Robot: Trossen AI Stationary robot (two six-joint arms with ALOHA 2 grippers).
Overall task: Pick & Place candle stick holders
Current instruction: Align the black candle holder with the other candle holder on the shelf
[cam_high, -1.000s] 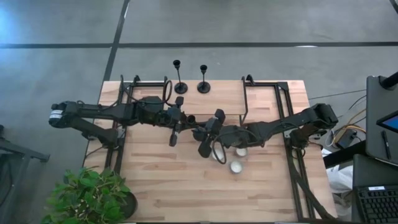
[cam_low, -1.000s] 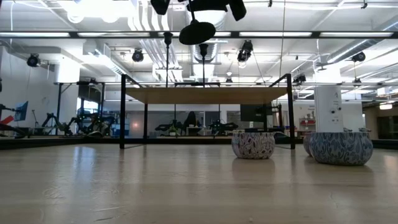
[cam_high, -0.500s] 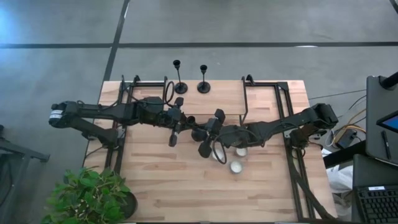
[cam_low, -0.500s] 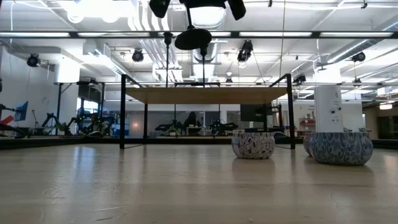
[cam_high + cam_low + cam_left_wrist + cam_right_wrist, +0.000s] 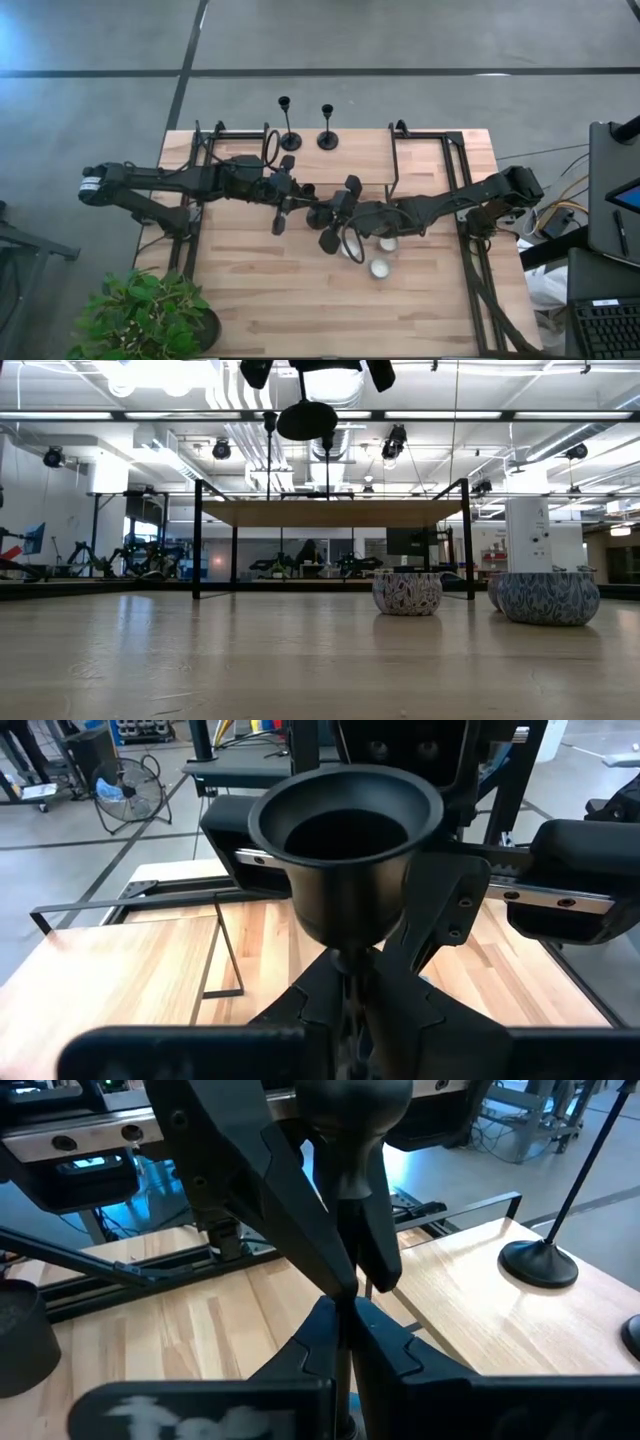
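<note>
R tool (image 5: 345, 1305): now clamped on 3rd holder (image 5: 345, 830) stem (was apart a sec ago).
L tool (image 5: 350, 990): I see it gripping same stem, mid-air over worktop (image 5: 270, 290).
Meaning: handover near done, L can let go.

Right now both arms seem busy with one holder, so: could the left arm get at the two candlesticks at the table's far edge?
Probably not yet: the left pincer is shut on the third candlestick; the two candlesticks themselves stand unobstructed.

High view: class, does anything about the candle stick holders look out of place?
One holder hangs in the air, its stem pinched by both the left hand and right hand. The other two stand upright at the table's far edge.
</note>
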